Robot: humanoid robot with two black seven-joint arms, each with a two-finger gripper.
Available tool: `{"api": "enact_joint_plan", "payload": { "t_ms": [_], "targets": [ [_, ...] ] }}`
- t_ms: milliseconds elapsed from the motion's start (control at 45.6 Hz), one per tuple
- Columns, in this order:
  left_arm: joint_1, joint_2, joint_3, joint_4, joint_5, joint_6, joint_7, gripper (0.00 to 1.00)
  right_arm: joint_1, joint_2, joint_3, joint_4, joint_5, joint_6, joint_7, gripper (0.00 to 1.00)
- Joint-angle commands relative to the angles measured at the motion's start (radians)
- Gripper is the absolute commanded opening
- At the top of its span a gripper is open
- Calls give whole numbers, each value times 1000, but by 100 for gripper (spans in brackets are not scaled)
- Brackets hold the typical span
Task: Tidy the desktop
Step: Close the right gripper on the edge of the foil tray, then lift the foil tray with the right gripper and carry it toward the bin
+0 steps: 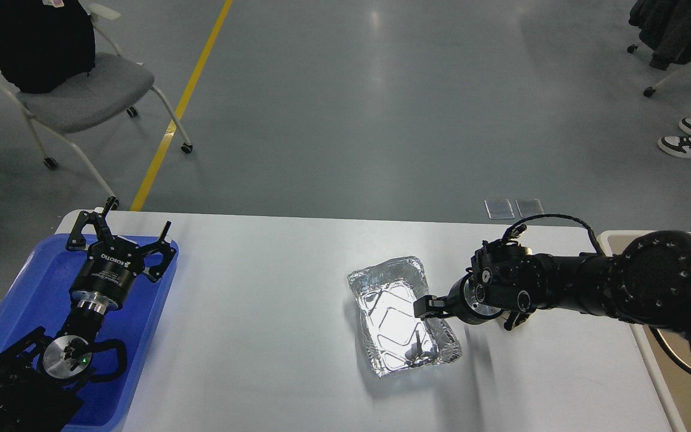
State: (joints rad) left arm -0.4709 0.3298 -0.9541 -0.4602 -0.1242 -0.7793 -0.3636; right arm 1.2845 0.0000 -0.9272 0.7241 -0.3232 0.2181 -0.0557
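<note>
Desktop: you see the white desktop [273,336] filling the lower half of the view, its far edge running across the middle and its rounded corner at 10 o'clock.
Open room: the widest bare stretch lies between the tray and the foil container; another lies at 5 o'clock, below the right arm.
Blue tray: it [33,288] sits at 8 o'clock, over the desktop's left edge.
Right arm: it comes in from 3 o'clock, low over the desktop.
Left gripper: it [120,237] hangs above the tray's far end, fingers spread wide, holding nothing.
Foil container: it [402,315] lies just right of centre, crumpled at the rim, well clear of every desktop edge.
Beige bin: only a corner of it [606,237] shows at 3 o'clock, beside the desktop's right edge.
Right gripper: it [420,307] sits over the container's right rim, seen small and dark; you cannot tell how far it is open or whether it touches the foil.
</note>
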Motion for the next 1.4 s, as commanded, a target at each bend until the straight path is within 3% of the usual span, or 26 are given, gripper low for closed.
{"api": "enact_joint_plan", "payload": {
  "t_ms": [0, 395, 526, 614, 833, 899, 987, 1381],
  "targets": [
    [0, 0, 0, 0, 0, 0, 0, 99, -22, 0, 1, -12, -16, -28, 10, 100],
    [0, 0, 0, 0, 0, 0, 0, 99, -42, 0, 4, -12, -28, -37, 33, 98],
    [0, 0, 0, 0, 0, 0, 0, 99, -45, 0, 4, -11, -28, -37, 39, 92],
    [0, 0, 0, 0, 0, 0, 0, 99, -45, 0, 5, -11, -28, -37, 59, 83],
    [0, 0, 0, 0, 0, 0, 0, 99, -45, 0, 5, -11, -30, -37, 60, 34],
    [0, 0, 0, 0, 0, 0, 0, 99, -45, 0, 5, -9, -28, -42, 62, 29],
    [0, 0, 0, 0, 0, 0, 0, 99, -45, 0, 5, -9, -28, -51, 77, 1],
    [0, 0, 0, 0, 0, 0, 0, 99, -42, 0, 5, 0, -28, -51, 125, 0]
  ]
}}
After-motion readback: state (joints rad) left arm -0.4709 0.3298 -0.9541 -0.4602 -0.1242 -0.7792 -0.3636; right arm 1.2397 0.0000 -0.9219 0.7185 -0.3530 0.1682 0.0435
